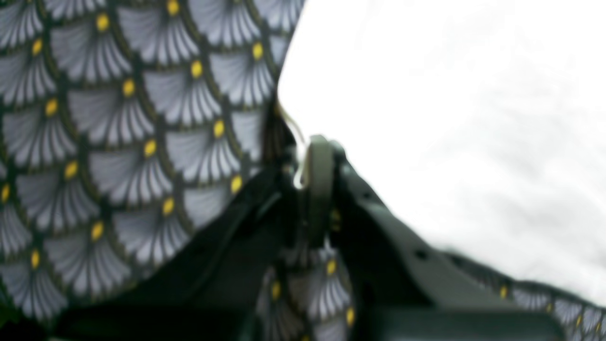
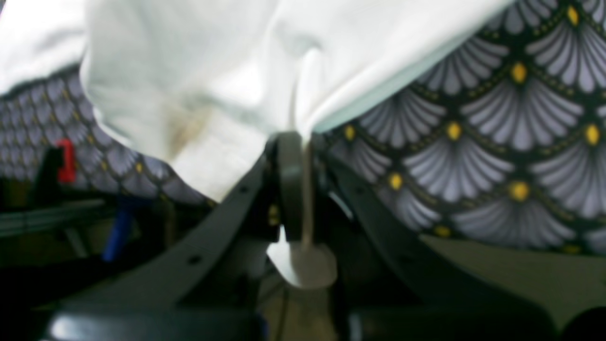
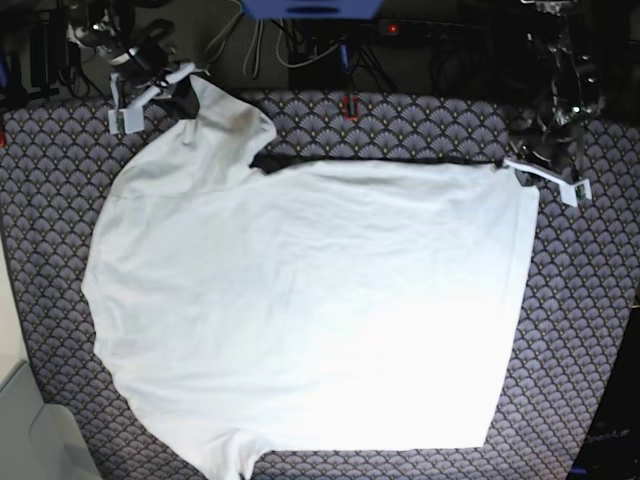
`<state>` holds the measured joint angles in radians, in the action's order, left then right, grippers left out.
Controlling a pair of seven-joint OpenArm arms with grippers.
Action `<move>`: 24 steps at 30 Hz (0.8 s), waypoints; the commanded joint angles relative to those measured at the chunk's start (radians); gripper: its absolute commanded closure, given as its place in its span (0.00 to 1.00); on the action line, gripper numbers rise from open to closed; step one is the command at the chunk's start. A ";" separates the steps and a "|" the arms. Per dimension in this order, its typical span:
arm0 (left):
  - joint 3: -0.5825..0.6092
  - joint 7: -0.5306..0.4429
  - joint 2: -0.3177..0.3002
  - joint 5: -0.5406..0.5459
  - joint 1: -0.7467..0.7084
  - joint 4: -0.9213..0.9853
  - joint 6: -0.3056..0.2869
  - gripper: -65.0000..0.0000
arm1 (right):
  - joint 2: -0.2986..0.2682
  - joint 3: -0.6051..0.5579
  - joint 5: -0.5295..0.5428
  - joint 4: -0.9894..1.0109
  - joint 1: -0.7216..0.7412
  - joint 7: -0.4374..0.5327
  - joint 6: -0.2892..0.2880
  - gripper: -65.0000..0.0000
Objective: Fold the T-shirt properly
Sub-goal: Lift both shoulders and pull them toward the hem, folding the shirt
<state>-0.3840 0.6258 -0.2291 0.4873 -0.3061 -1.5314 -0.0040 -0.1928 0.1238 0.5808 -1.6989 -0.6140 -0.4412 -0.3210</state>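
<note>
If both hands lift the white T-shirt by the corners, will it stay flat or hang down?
The T-shirt will probably sag between the left hand and the right hand; its cloth already bunches where the right hand pinches it. It looks thin and light, so lifting should be easy. Dragging it over the patterned tablecloth may wrinkle it.

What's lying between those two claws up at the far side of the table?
In the base view, the T-shirt's top edge stretches from the right gripper to the left gripper, each shut on a corner. Nothing else lies between them but the patterned tablecloth and a small red object at the table's far edge.
</note>
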 commanded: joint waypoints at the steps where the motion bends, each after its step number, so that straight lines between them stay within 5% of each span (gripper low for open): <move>1: 0.001 0.038 -0.003 -0.005 -0.025 -0.025 -0.001 0.99 | -0.015 0.004 -0.009 -0.028 -0.034 -0.012 0.009 1.00; 16: -0.073 0.038 -0.056 0.004 -0.164 -0.116 -0.001 0.99 | -0.055 0.010 -0.009 -0.267 -0.191 -0.009 0.009 1.00; 24: -0.131 0.038 -0.054 0.004 -0.222 -0.215 -0.001 0.99 | -0.080 0.004 -0.009 -0.269 -0.278 0.193 0.009 1.00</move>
<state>-0.5060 0.6811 -0.2687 0.4980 -0.5232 -1.7283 -0.0044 -0.2661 0.1238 0.5583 -1.9522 -0.8803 -0.2672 -0.3031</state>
